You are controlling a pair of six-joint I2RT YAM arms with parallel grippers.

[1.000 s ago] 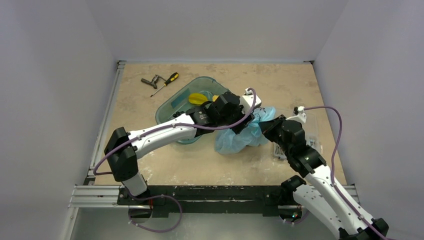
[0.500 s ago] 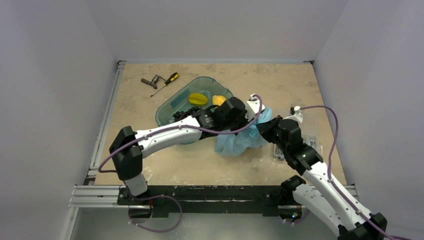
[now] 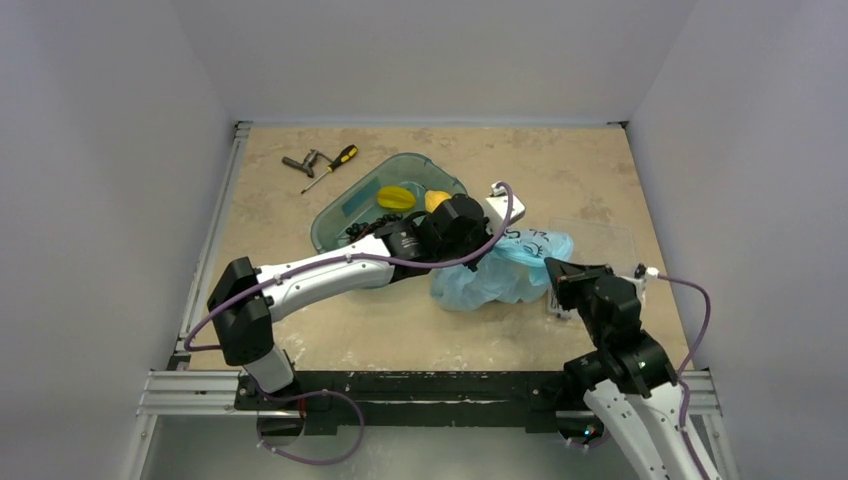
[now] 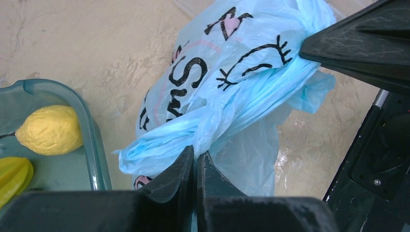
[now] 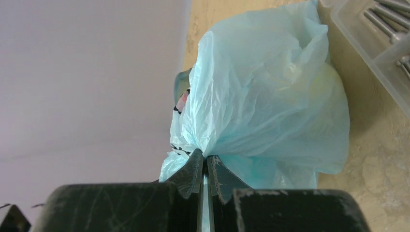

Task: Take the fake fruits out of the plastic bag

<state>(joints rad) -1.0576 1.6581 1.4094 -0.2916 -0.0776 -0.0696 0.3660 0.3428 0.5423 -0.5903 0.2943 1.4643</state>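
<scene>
The light-blue plastic bag [image 3: 508, 268] lies crumpled on the table between my two grippers, its cartoon print facing up [image 4: 227, 72]. My left gripper [image 3: 480, 258] is shut on a bunched fold at the bag's left side [image 4: 196, 153]. My right gripper [image 3: 553, 275] is shut on a gathered fold at the bag's right end [image 5: 207, 157], and the plastic is drawn taut between the two. The fake fruits are hidden inside the bag; only a faint yellowish tint shows through the plastic [image 5: 321, 87].
Left of the bag stands a teal tray [image 3: 420, 160] holding a star fruit [image 3: 396, 196] and a yellow pear [image 3: 436, 200]. A screwdriver [image 3: 335, 165] and a metal tool [image 3: 303, 162] lie at the back left. A clear box of metal parts [image 5: 382, 34] sits right of the bag.
My left gripper has closed on the bag. The right arm has drawn back toward the near right edge, pulling the bag out to the right and turning its print upward.
</scene>
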